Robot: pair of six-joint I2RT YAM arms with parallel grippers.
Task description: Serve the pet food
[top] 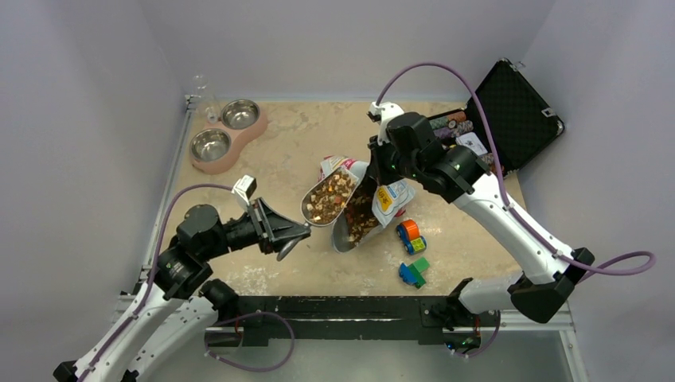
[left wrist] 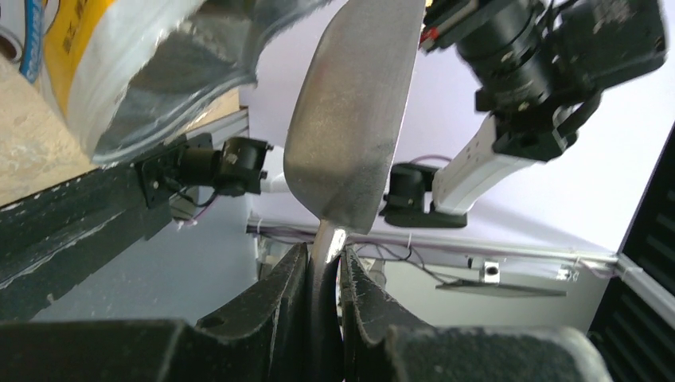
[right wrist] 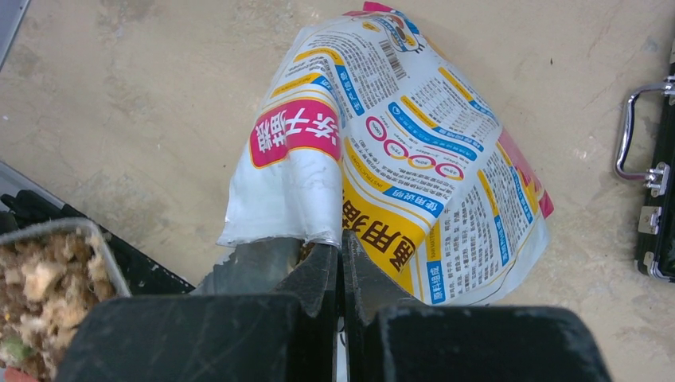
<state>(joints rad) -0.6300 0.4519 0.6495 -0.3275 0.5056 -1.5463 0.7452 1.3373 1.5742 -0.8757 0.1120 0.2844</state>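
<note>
My left end effector [left wrist: 325, 259] clamps the full scoop [left wrist: 354, 119], my right end effector [right wrist: 341, 251] pinches the bag [right wrist: 414, 151]; next I carry kibble [top: 328, 197] level to the upper-left bowls [top: 239, 114].

The crinkly plastic pet-food bag [right wrist: 414, 159] is white with yellow panels, a pink-red label and blue print. The brown kibble pellets [top: 326, 199] are flecked with pale bits and fill a dull silver metal scoop [left wrist: 354, 119]. The mottled beige desk [top: 302, 135] carries a pink double-bowl feeder [top: 226, 130] and toy blocks [top: 412, 239] in orange, blue and green.
</note>
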